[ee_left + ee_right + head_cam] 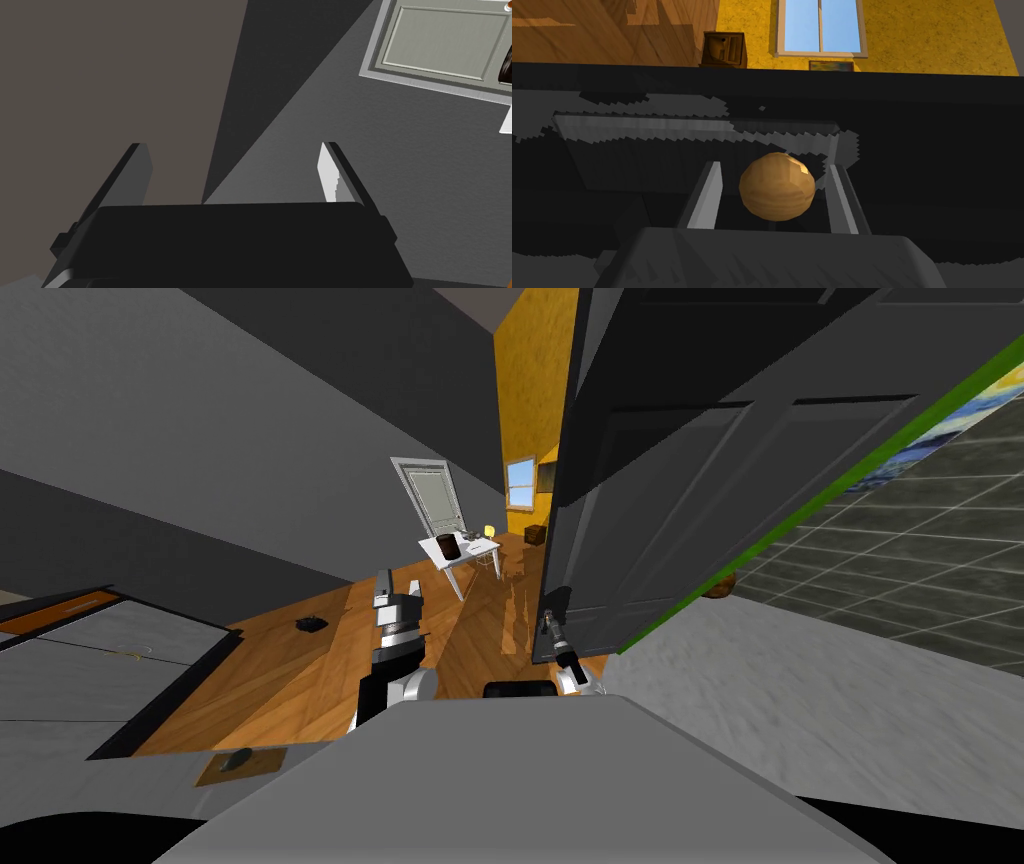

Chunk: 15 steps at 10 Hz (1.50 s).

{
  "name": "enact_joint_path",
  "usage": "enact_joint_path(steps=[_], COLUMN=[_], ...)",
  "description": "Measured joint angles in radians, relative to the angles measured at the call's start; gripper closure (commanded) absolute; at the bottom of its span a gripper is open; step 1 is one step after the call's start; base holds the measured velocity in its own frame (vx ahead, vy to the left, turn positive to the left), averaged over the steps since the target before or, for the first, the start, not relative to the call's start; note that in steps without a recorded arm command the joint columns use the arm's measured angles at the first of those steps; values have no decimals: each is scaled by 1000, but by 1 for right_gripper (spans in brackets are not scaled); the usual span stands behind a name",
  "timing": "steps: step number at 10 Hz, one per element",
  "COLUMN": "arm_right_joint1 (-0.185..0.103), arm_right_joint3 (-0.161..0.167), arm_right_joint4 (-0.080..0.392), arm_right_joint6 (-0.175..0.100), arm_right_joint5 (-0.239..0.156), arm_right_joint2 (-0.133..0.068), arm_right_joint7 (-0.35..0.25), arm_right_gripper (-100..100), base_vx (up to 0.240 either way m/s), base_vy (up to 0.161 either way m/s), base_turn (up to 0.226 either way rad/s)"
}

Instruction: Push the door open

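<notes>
Head view: dark grey panelled door (pixel 700 488) stands ajar at right over a herringbone wood floor (pixel 300 668). Right hand (pixel 548 621) is at the door's lower edge; left hand (pixel 397 585) is raised well clear of it. Beyond, a white tabletop (pixel 462 550) carries a dark cylindrical cup (pixel 447 546).

Left wrist view: blade fingers (pixel 330 175) spread apart, nothing between them.

Right wrist view: round, faceted, wood-toned doorknob (pixel 777 186) sits between the spread fingers, a gap on each side.
</notes>
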Motion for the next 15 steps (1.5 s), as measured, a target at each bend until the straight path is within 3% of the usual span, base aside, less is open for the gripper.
enact_joint_path(steps=[4, 7, 10, 11, 13, 15], arm_right_joint1=[2, 6, -5, 5, -40, -24], arm_right_joint3=[1, -12, -46, -60, -95, -113], arm_right_joint4=[3, 16, 18, -4, 62, 26], arm_right_joint6=[5, 9, 13, 23, 2, 20], arm_right_joint5=[1, -4, -17, -22, -36, -42], arm_right_joint2=[0, 1, 3, 2, 4, 4], arm_right_joint7=[1, 4, 15, 21, 26, 34], arm_right_gripper=[100, 100, 100, 100, 100, 100], base_vx=[-17, 160, 203, 202, 155, 145], base_vy=[-3, 75, 104, 122, 90, 81], base_turn=[-1, -50, -67, -82, -46, -58])
